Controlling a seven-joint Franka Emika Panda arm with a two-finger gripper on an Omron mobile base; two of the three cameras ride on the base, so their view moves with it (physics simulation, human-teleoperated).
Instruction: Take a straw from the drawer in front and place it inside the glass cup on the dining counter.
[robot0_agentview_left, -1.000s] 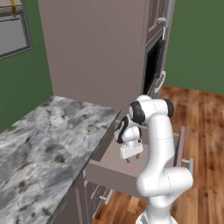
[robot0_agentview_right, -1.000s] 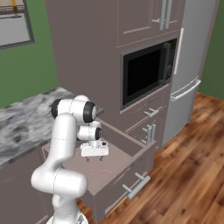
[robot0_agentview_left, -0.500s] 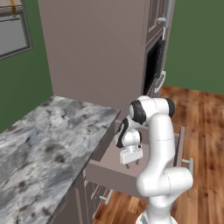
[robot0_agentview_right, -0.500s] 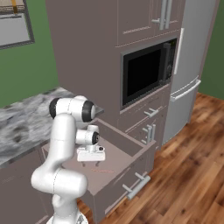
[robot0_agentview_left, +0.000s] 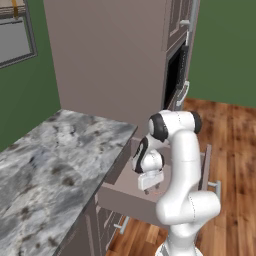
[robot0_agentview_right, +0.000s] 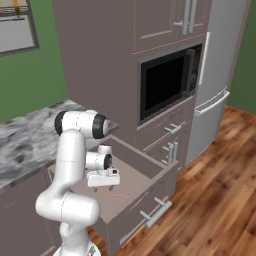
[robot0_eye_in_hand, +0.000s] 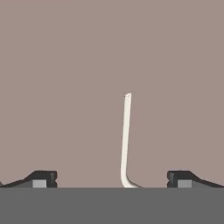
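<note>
Taupe cabinets fill the background, with a microwave (robot0_agentview_right: 167, 85) at centre right of the right base view and a grey-marbled countertop (robot0_agentview_left: 45, 170) across the lower left of the left base view. Below the cabinet, the drawer (robot0_agentview_right: 131, 176) stands pulled open at lower centre of the right base view, its flat floor bare apart from the straw (robot0_agentview_right: 117, 195), a thin reddish line lying near the front edge.

Over that floor hangs the pincer (robot0_agentview_right: 106, 188), pointing down, its 2 tips spread wide with nothing between them. In the hand view the straw (robot0_eye_in_hand: 126, 138) shows as a pale thin stick running upward from the bottom centre, between the 2 dark tips but nearer the right one.

Several things could go wrong from here. The straw lies flat on the drawer floor and is very thin, so the tips may scrape the floor and close above it, or nudge it so it rolls aside. Its off-centre position means one tip would touch first and push it. A grip near one end would probably leave it drooping and hard to aim into the cup later. The drawer's side walls sit close to the arm, so a wide swing on lifting could knock them.
</note>
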